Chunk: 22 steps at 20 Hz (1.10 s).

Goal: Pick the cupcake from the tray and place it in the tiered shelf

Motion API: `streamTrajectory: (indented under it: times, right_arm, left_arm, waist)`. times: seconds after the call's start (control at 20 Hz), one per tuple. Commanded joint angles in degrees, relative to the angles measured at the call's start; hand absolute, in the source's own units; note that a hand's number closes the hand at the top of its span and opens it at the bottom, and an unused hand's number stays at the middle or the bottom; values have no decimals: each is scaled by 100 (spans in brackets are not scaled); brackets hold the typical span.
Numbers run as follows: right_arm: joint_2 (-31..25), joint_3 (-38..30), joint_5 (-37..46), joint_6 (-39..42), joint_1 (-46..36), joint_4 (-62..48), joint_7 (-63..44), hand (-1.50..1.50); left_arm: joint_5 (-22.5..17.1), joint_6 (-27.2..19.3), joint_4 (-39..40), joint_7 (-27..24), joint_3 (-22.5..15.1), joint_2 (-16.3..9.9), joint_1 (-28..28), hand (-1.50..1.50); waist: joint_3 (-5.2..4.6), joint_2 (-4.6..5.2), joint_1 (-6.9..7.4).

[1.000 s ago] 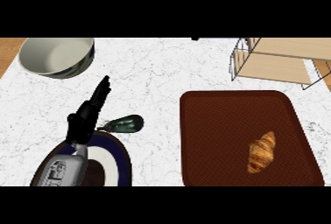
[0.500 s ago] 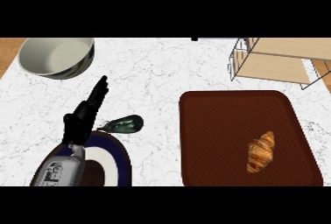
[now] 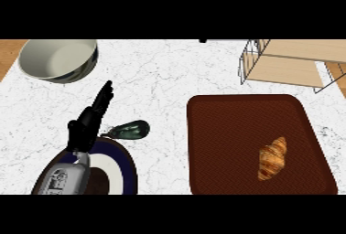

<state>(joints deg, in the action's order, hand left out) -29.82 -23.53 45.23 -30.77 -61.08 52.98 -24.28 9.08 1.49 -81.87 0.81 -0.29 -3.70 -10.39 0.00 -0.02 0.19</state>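
A dark brown tray (image 3: pixel 229 137) lies at the right of the counter. On it I see only a golden croissant (image 3: pixel 272 158), toward its lower right; no cupcake shows. The tiered shelf (image 3: pixel 290 64), wire frame with pale wooden boards, stands at the top right, cut by the view's edge. My left hand (image 3: pixel 89 122) is at the lower left, open with straight fingers pointing up and away, over the rim of a plate. My right hand does not show.
A large pale bowl (image 3: pixel 59 58) sits at the top left. A dark blue and white plate (image 3: pixel 121 164) lies under my left forearm. A small dark green object (image 3: pixel 130 130) rests beside the hand on the white marble counter (image 3: pixel 162 77).
The view has barely shifted, and the shelf sits in the same place in the picture. My left hand stays in place.
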Motion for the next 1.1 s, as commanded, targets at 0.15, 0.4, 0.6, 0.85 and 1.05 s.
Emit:
streamTrajectory:
  times: [0.15,0.4,0.6,0.85,1.05]
  right_arm:
    - [63,-410,-565,-447,-64,922,-271,-150]
    - [-821,-947,-800,93,412,1545,-918,-150]
    - [-1352,-1324,-1038,1053,743,1969,-2003,-150]
    - [-1863,-1944,-1711,2281,1948,2888,-2309,-150]
    - [-2094,-2760,-2379,3183,2979,3627,-2249,-150]
  left_arm:
    - [129,-166,204,18,-25,101,-162,0]
    - [-5,45,-173,-61,-42,-13,293,0]
    - [8,33,-193,-97,69,-138,387,0]
    - [-62,36,-102,103,239,-225,110,0]
    - [-15,-143,-115,227,132,22,30,0]
  waist:
    - [-1,-13,-69]
    - [0,-42,-107]
    - [-4,-77,-204]
    - [1,-59,-255]
    - [6,-74,-371]
